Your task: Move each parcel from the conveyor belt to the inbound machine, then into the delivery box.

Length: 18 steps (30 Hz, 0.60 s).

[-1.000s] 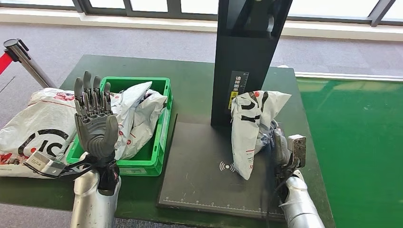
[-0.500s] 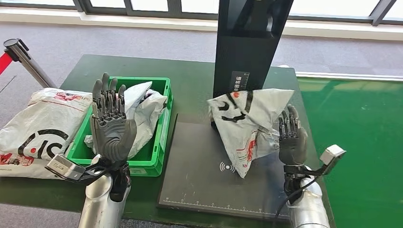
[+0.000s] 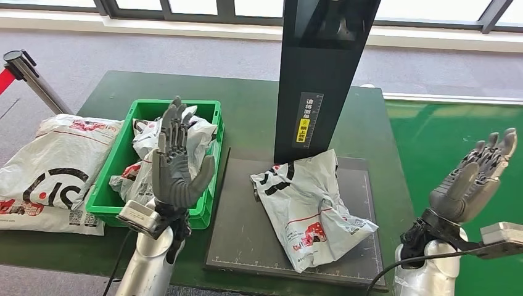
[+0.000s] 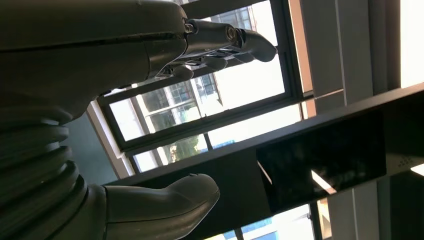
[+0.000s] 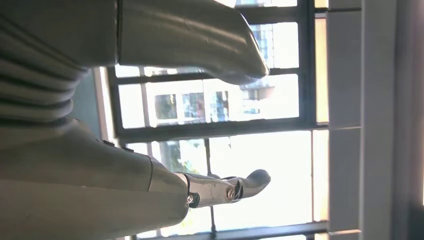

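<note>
Parcel (image 3: 308,213) lay flat on the dark plate of the inbound machine (image 3: 321,74), just in front of its black post, long axis running diagonally from near the post toward the plate's front-right corner. Neither hand touched it. Right hand (image 3: 475,182) was raised off to the parcel's right, over the counter (image 3: 247,92) edge, fingers spread, holding nothing. Left hand (image 3: 176,163) stood upright in front of the green delivery box (image 3: 213,169), fingers straight & apart, also empty. Box already held white bags; another big bag (image 3: 52,166) lay beside it. Judging by this, the left hand is nearer & on the box side, so prob. better placed for the next pick.
</note>
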Each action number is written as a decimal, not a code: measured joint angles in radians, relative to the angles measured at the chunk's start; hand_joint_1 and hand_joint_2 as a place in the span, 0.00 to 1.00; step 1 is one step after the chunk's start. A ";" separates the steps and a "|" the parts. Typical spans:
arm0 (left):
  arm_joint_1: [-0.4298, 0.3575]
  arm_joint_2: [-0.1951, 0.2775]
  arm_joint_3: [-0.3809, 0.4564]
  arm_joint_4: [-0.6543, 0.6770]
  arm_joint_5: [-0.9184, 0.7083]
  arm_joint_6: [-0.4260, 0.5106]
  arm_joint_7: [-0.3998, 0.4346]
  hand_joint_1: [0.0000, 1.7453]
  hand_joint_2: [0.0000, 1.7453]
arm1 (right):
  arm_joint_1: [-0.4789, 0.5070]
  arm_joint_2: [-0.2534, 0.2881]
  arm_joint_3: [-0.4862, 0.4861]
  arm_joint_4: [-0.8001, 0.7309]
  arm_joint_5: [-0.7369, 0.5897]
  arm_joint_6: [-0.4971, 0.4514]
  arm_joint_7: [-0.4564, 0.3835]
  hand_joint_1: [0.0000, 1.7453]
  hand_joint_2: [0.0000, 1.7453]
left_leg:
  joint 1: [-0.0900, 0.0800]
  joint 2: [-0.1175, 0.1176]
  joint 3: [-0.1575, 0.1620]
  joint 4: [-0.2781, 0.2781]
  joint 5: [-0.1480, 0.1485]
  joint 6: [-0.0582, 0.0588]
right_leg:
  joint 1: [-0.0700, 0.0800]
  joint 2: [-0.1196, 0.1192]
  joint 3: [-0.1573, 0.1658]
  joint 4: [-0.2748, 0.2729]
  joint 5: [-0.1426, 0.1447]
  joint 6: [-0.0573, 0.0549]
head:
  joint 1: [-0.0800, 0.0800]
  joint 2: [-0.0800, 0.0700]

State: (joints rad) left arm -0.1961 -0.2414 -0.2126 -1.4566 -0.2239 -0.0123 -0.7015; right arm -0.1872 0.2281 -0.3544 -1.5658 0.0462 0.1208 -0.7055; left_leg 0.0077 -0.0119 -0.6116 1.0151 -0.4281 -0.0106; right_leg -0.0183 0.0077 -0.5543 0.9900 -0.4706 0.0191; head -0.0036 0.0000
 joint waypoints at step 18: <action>-0.235 -0.094 -0.206 0.469 -0.325 0.139 0.078 0.00 1.00 | 0.062 -0.015 0.131 -0.162 0.156 -0.786 0.001 0.00 1.00 | -0.001 -0.001 0.000 0.000 0.000 0.001 | -0.001 -0.001 0.001 0.000 0.001 0.001 | 0.000 0.000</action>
State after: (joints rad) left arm -0.4310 -0.3351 -0.4188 -0.9880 -0.5487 0.1266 -0.6239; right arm -0.1247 0.2133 -0.2239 -1.7276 0.2022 -0.6654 -0.7044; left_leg 0.0066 -0.0130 -0.6113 1.0152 -0.4277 -0.0100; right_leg -0.0194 0.0064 -0.5536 0.9899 -0.4699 0.0200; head -0.0036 0.0000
